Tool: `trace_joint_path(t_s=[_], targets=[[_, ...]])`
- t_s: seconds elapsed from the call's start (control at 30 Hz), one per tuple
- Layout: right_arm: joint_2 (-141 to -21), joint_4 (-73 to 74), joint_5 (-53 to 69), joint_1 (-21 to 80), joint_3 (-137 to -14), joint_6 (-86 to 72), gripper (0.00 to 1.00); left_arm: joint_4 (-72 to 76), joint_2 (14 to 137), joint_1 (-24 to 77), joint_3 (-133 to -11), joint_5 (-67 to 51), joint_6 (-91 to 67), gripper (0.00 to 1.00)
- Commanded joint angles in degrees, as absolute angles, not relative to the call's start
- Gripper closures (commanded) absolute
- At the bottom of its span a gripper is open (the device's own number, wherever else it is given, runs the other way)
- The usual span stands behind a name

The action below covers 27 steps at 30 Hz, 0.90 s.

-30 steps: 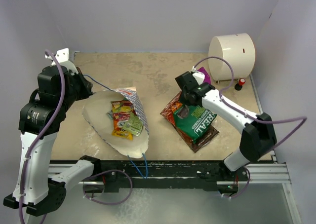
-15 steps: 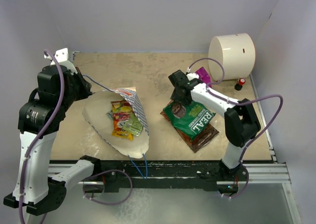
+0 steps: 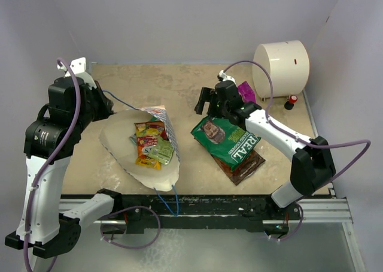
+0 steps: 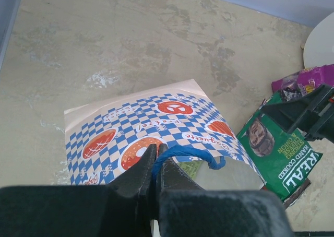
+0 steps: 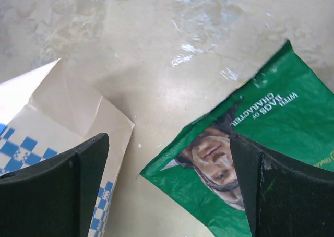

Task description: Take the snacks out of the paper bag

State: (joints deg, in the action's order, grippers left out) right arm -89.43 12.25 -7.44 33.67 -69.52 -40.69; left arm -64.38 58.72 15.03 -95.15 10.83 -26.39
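Observation:
The paper bag [image 3: 119, 141] lies on the table with its mouth held wide, several small colourful snacks [image 3: 149, 144] inside. My left gripper [image 3: 108, 108] is shut on the bag's blue cord handle [image 4: 193, 154], just above the checkered side of the paper bag [image 4: 135, 127]; the left gripper [image 4: 155, 161] has its jaws pressed together round the cord. A green packet [image 3: 230, 140] lies flat on a dark brown packet [image 3: 249, 165]. My right gripper [image 3: 203, 102] hovers open over the green packet's far left corner, holding nothing. In the right wrist view the green packet [image 5: 276, 122] and the bag's edge [image 5: 62, 106] lie below the right gripper [image 5: 169, 158].
A magenta pouch [image 3: 246, 92] lies behind the right arm. A large cream cylinder [image 3: 280, 61] stands at the back right with a small red object [image 3: 292, 99] beside it. The bag's other blue handle [image 3: 170, 198] hangs over the near table edge. Walls close in on three sides.
My right gripper has opened and let go of the green packet, then risen and moved toward the back left. The green packet now lies flat, shifted a little left. The left arm is still.

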Motion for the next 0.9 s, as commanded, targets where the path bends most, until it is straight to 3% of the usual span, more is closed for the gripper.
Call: trace_joint_path(t_s=[0.0,0.2,0.37,0.53,0.63,0.73,0.87], targets=[[-86.2,6.5,-2.0,33.4,-73.5,-26.7,0.00,-62.8,59.0,15.0,-97.5,8.7,-26.2,1.00],[-74.5,2.5,11.7,37.1,-71.0,-12.5,0.00,-61.7,57.9,15.0,-95.8,4.8,-25.8,1.00],[-69.2,-0.4,11.1,53.5,-67.6,-5.2,0.04,-61.3,57.0,15.0,-94.5,2.2,-26.6,1.00],[-73.6,-7.2,-0.1,71.2,-66.1,4.0,0.06,-61.2,56.5,15.0,-93.7,-1.9,-26.5,1.00],[-80.8,-10.6,-11.3,74.1,-69.0,2.1,0.13,-61.3,55.9,15.0,-93.1,-3.9,-26.3,1.00],[-87.6,-17.2,-18.3,74.6,-70.1,-1.6,0.26,-62.0,55.9,15.0,-93.1,-5.4,-26.7,1.00],[-96.6,-26.1,-31.0,75.9,-70.5,-6.0,0.29,-62.5,56.5,15.0,-93.2,-8.3,-27.3,1.00]])
